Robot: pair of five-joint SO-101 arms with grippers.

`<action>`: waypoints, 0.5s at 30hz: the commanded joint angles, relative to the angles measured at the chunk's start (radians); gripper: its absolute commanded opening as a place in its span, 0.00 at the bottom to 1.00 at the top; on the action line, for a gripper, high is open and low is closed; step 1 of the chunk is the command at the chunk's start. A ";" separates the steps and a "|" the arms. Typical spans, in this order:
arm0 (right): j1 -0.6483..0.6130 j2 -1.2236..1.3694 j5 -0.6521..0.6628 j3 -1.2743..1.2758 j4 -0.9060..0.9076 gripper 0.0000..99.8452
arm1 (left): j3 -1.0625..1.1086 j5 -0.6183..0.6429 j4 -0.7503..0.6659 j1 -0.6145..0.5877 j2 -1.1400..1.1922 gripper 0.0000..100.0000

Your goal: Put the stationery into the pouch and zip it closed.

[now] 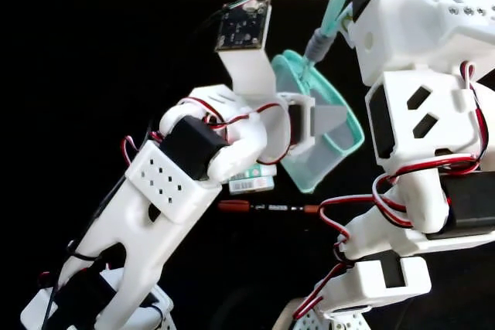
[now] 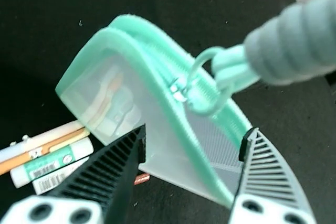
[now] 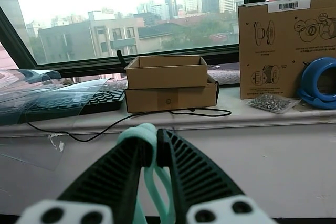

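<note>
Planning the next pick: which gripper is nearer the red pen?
Left. The left gripper grips the pouch close by the red pen; the right gripper holds the strap farther off, higher up.

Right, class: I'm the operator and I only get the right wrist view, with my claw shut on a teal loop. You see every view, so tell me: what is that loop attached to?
Observer: The teal loop runs through a grey sleeve to the zipper slider of a teal pouch.
Operator: Does anything hold that pouch?
Observer: Yes, the left claw grips it, one finger on each side.
Operator: Is any stationery outside the pouch?
Observer: A red pen and a white labelled stick lie on the black table.
</note>
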 commanded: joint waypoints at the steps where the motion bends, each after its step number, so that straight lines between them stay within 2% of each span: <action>1: -0.002 -0.007 -0.006 -0.018 0.002 0.01 | 0.025 0.000 0.017 0.008 -0.028 0.30; 10: -0.002 -0.007 -0.006 -0.018 0.002 0.01 | 0.220 -0.002 0.017 0.008 -0.116 0.30; 12: -0.002 -0.007 -0.006 -0.018 0.002 0.01 | 0.251 -0.003 0.017 0.007 -0.139 0.27; 15: -0.002 -0.007 -0.006 -0.018 0.002 0.01 | 0.274 -0.046 0.015 0.007 -0.183 0.17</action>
